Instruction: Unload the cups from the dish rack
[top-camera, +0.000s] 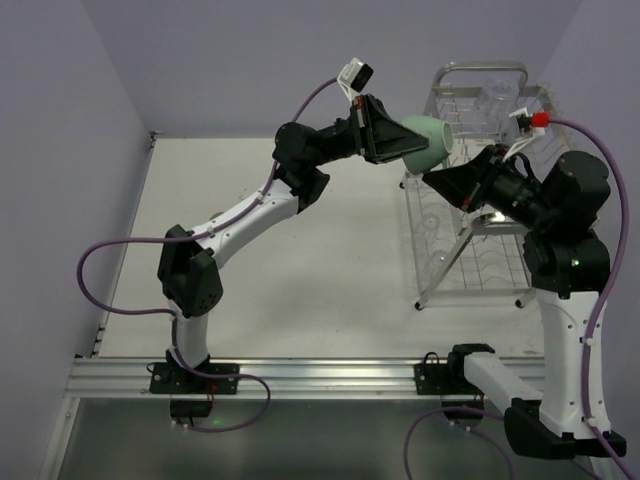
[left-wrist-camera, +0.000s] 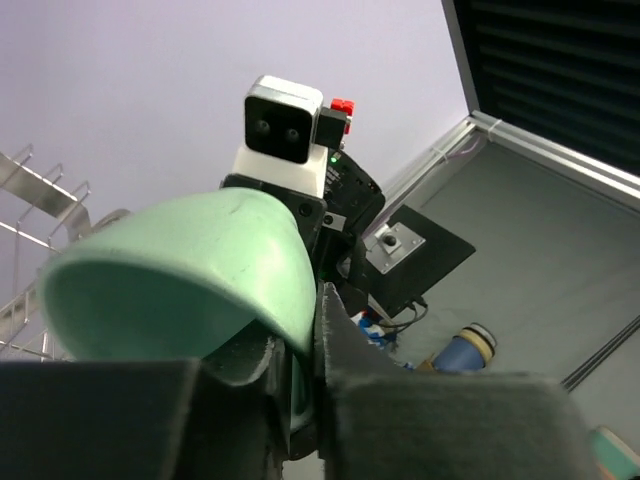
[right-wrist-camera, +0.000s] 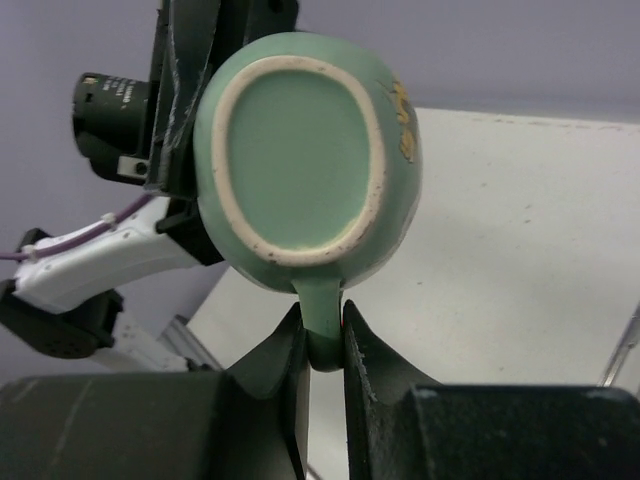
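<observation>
Mint-green, the mug (top-camera: 425, 140) hangs in the air above the table (top-camera: 330, 250), tipped on its side, at about 1 o'clock in the top view and just off the 10 o'clock corner of the wire dish rack (top-camera: 480, 66). The left gripper (top-camera: 393, 140) reaches in from 9 o'clock; its wrist view shows the fingers (left-wrist-camera: 430, 420) pressed together on the mug's wall at the rim. The right gripper (top-camera: 432, 178) comes from 4 o'clock, and its wrist view shows the jaws pinched on the mug's handle (right-wrist-camera: 320, 310), the pale unglazed base facing the camera.
</observation>
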